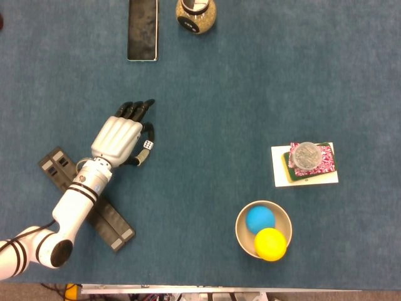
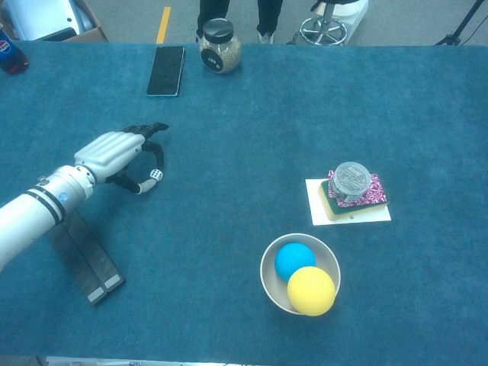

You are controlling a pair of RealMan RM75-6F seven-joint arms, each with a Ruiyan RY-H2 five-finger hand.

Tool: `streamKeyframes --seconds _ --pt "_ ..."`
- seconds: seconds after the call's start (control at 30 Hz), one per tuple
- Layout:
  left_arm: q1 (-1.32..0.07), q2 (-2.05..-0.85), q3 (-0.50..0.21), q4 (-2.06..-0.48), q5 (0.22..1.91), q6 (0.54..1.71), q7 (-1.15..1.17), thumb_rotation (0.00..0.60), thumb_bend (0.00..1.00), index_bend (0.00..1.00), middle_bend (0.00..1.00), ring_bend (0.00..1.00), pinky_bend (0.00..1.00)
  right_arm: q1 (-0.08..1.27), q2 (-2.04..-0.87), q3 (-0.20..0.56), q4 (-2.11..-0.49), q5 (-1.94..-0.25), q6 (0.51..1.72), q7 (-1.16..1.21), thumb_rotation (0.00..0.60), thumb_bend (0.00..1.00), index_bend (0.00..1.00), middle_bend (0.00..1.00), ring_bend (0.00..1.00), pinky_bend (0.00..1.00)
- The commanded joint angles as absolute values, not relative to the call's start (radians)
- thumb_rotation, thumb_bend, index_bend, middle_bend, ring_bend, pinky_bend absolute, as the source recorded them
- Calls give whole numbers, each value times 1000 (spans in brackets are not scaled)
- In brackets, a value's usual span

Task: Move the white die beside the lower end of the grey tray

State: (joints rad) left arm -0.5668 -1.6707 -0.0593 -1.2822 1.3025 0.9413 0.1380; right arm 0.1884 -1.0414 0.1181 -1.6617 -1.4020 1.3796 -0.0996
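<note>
The white die (image 1: 147, 145) (image 2: 155, 175) lies on the blue table cloth. My left hand (image 1: 120, 137) (image 2: 114, 152) hovers just left of it, palm down. One dark finger curls down to the die's far side and the thumb lies at its near side, touching it. The die still rests on the cloth. The grey tray (image 1: 84, 197) (image 2: 80, 252) is a long dark strip under my left forearm, slanting toward the front, with its lower end (image 1: 119, 235) near the table's front edge. My right hand is in neither view.
A black phone (image 1: 143, 28) and a grain jar (image 1: 195, 14) stand at the back. A bowl (image 1: 243, 233) holds a blue and a yellow ball. At the right, a white card (image 1: 279, 177) carries a sponge, a pink pack and a clear lidded cup.
</note>
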Motion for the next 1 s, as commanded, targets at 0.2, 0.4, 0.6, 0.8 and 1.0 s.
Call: streamKeyframes --seconds 0.2,0.4,0.6,0.8,1.0 --pt "-566 -1675 -59 -1277 1310 950 129 600 341 506 0 0 51 189 -1042 118 -1659 -1399 1377 -99 600 0 545 368 345 491" --pt "-559 -1667 -56 -1297 1333 977 111 600 342 526 0 0 50 186 -1044 119 -1656 -1398 1379 -95 600 0 545 368 345 491" --pt "-544 -1612 -69 -1404 1418 1094 96 600 341 527 0 0 50 178 -1044 118 -1653 -1400 1391 -83 600 0 545 368 345 491" --pt "-494 -1520 -80 -1544 1473 1237 120 600 342 529 0 0 50 168 -1045 117 -1650 -1404 1405 -72 600 0 545 368 345 491" --pt "-426 -1494 -11 -1552 1450 1247 92 600 342 530 0 0 50 166 -1055 115 -1642 -1398 1401 -70 600 0 545 368 345 491"
